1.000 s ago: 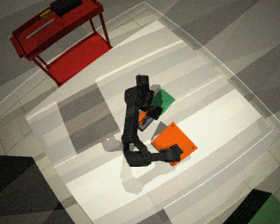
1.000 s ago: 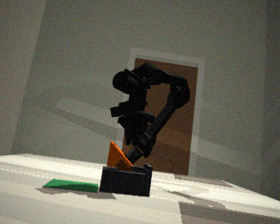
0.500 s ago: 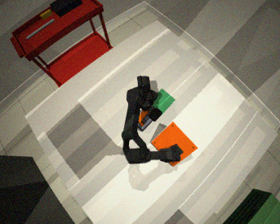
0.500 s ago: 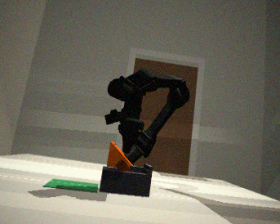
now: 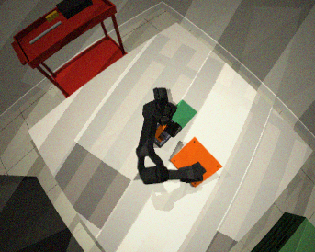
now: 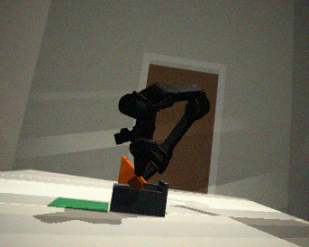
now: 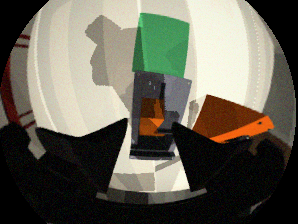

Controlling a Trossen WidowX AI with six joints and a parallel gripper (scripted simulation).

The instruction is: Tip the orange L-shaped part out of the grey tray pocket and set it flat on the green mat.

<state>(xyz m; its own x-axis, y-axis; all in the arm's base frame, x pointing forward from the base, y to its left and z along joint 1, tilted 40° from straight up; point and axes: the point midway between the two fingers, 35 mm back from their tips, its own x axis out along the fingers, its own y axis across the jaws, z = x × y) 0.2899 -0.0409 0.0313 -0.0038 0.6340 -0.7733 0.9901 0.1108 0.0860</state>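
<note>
The grey tray (image 5: 158, 143) (image 6: 139, 200) (image 7: 177, 96) stands on the pale table top. The orange L-shaped part (image 5: 160, 133) (image 6: 136, 182) (image 7: 152, 111) sits in its pocket, with no end tipped up above the tray rim in the exterior view. The green mat (image 5: 185, 113) (image 6: 78, 204) (image 7: 162, 43) lies flat just beyond the tray. My gripper (image 5: 166, 124) (image 6: 141, 177) (image 7: 150, 123) is open and points down over the tray. Its fingers stand above the tray, apart from the part.
An orange panel (image 5: 196, 154) (image 6: 123, 171) (image 7: 222, 119) lies under the arm's base, close beside the tray. A red cart (image 5: 63, 41) with a dark box (image 5: 73, 6) stands far left. A green box (image 5: 307, 234) sits at the lower right corner. A brown door (image 6: 195, 135) is behind.
</note>
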